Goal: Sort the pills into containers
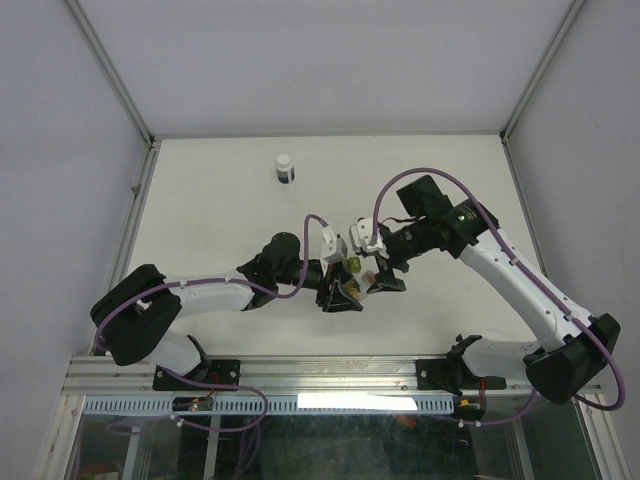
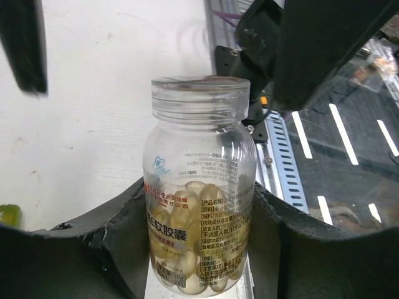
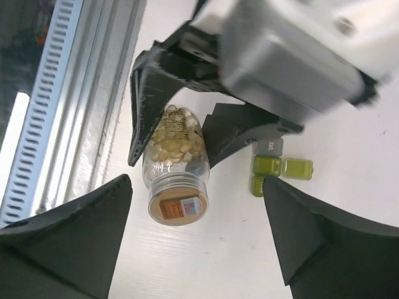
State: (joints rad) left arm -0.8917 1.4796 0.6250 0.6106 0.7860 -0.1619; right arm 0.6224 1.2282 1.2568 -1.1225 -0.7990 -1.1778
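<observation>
Two arms meet at the centre of the overhead view, above the white bench (image 1: pixel 220 200). The left claw (image 1: pixel 342 292) is clamped on a clear bottle (image 2: pixel 198 187). In the left wrist view its black fingers (image 2: pixel 118 249) press both sides of the lower body, and the bottle stands upright mid-frame under a clear ribbed cap (image 2: pixel 201 98). The pills (image 2: pixel 194 205), pale yellow and glossy, fill its lower half. The label (image 2: pixel 187 215) carries a small blue logo at upper left, red print down the left side, large characters ending "软胶囊", and columns of bracketed fine print too small to read.

In the right wrist view the bottle lies centre-left with its cap toward the bottom of the frame, and an orange-and-white sticker (image 3: pixel 177 207) shows through the cap's top. The right claw (image 3: pixel 196 180) is spread wide, its fingers (image 3: pixel 75 243) at the lower corners. The cap sits between their tips with a gap on each side. The containers (image 3: pixel 282 167) rest on the bench just right of the bottle, at centre-right of the frame. Several yellow-green compartments and one grey one show, partly hidden behind the right claw.

A dark bottle (image 1: pixel 285 168) with a white cap stands alone near the top of the overhead view, well apart from the arms. Its label is too small to read.
</observation>
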